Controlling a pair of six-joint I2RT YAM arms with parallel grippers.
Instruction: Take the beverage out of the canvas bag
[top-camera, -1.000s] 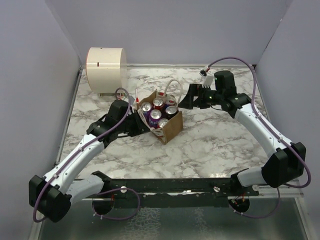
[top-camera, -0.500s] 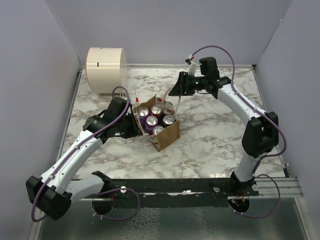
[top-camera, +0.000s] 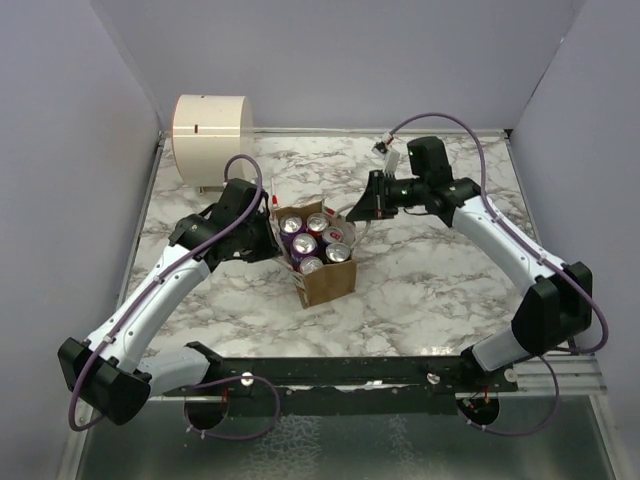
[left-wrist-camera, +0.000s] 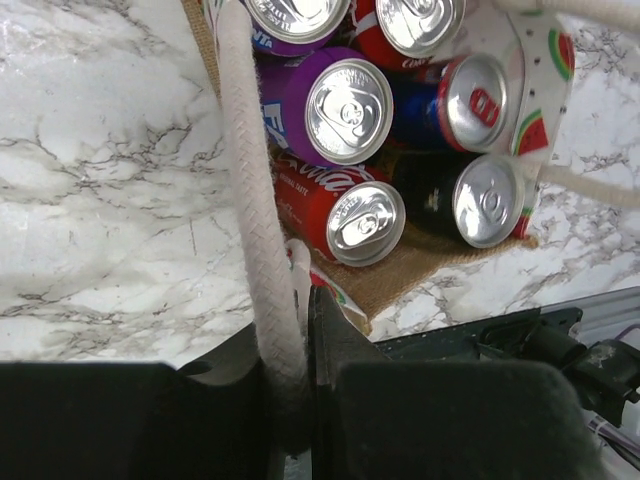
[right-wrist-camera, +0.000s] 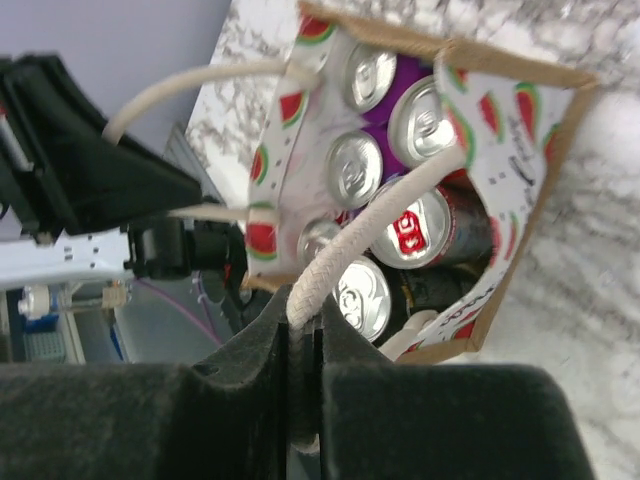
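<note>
Top external, tan canvas bag (top-camera: 325, 283) mid-frame, watermelon prints, cans (top-camera: 315, 243) inside, left end effector (left-wrist-camera: 292, 390) pinching one white handle (left-wrist-camera: 250, 190), right end effector (right-wrist-camera: 303, 345) pinching other handle (right-wrist-camera: 372, 232)

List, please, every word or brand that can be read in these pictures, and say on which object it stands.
"FA": large white letters on the purple can; the rest of the word is hidden.
"Coca-Cola": white script on the red can, only partly in view.
Dark script on the canvas bag: too blurred to read.
The other cans: no label can be read.
</note>
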